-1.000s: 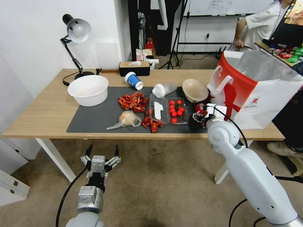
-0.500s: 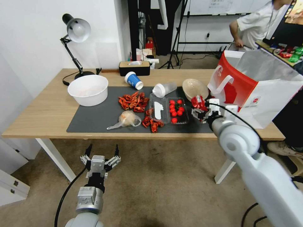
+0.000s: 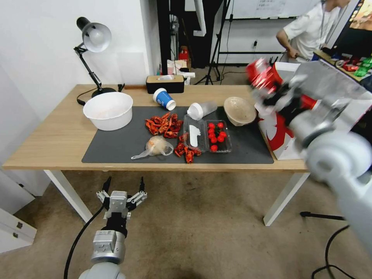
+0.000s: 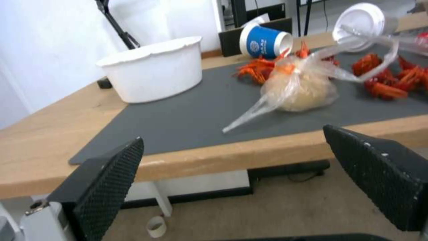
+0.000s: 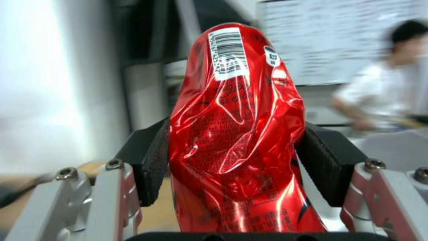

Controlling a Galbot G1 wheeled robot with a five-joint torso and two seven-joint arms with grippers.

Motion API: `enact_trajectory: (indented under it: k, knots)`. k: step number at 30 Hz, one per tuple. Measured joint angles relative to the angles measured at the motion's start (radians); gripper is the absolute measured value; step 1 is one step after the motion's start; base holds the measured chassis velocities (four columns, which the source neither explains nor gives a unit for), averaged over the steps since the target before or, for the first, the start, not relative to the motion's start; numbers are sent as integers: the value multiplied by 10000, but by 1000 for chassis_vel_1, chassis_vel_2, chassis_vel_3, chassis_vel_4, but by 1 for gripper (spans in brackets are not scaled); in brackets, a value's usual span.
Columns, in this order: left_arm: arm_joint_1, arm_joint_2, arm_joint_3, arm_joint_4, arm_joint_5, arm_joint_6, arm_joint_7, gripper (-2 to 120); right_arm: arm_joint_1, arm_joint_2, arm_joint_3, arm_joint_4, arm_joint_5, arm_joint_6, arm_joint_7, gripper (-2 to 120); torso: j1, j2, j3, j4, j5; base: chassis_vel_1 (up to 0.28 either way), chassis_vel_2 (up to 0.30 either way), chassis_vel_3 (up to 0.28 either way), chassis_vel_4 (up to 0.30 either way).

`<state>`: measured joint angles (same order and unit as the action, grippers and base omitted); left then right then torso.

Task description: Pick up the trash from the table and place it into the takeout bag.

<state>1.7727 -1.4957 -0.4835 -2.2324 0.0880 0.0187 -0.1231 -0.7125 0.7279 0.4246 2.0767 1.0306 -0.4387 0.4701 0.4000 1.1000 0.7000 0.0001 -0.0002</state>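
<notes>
A crushed red soda can (image 3: 259, 74) (image 5: 236, 134) is held in the air, my right gripper (image 3: 272, 87) (image 5: 236, 160) shut on it, up at the near rim of the red-and-white takeout bag (image 3: 279, 136). On the table (image 3: 58, 135) lie the blue paper cup (image 3: 164, 99) (image 4: 263, 42), the white-lidded cup (image 3: 201, 109) (image 4: 363, 23), the tan bowl (image 3: 239, 110) and the small clear plastic bag (image 3: 157, 146) (image 4: 299, 88). My left gripper (image 3: 122, 192) (image 4: 245, 180) hangs open below the table's front edge, empty.
A large white bowl (image 3: 108, 110) (image 4: 151, 72) stands at the mat's left end. Red crayfish shells (image 3: 164, 124) and a clear box of tomatoes (image 3: 217, 135) lie mid-mat. A desk lamp (image 3: 93, 38) and a tissue box (image 3: 164, 83) stand at the back.
My right gripper has lifted the red can from the mat's right end up and back to the takeout bag's rim. The left arm has moved slightly up.
</notes>
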Motion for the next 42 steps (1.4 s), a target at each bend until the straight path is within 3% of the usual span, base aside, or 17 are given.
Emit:
enact_trajectory:
  k: [4, 12, 18, 21, 24, 35, 42]
  knots:
    - [81, 174, -115, -219, -260, 106, 38, 100, 251, -257, 269, -816, 366, -248, 623, 63, 0, 0, 0, -3, 4, 0, 0, 0, 0]
    - [126, 275, -180, -268, -326, 109, 14, 100, 163, -199, 243, -1588, 113, -243, 486, 63, 0, -1, 0, -1, 4, 0, 0, 0, 0]
    - [240, 312, -183, -365, -331, 85, -12, 100, 51, -155, 199, -1611, 4, -215, 330, 83, 0, 0, -1, -1, 2, 0, 0, 0, 0]
    - [303, 361, -218, -428, -383, 52, -26, 100, 37, -230, 199, -1489, 23, -329, 307, 96, 0, 0, 0, -1, 0, 0, 0, 0, 0]
    - [315, 364, -228, -463, -402, 49, -29, 100, -12, -263, 221, -1347, 101, -396, 255, 100, 0, 0, -1, 0, 0, 0, 0, 0, 0]
    - [313, 345, -220, -510, -410, 50, -31, 100, -883, -236, 745, -235, 417, -261, -69, 100, 0, 0, 0, -1, 2, 0, 0, 0, 0]
    - [350, 211, -169, -460, -380, 41, -32, 100, -2055, -142, 1298, 1120, 396, 253, -872, 100, 0, 0, -1, 2, -3, 0, 0, 0, 0]
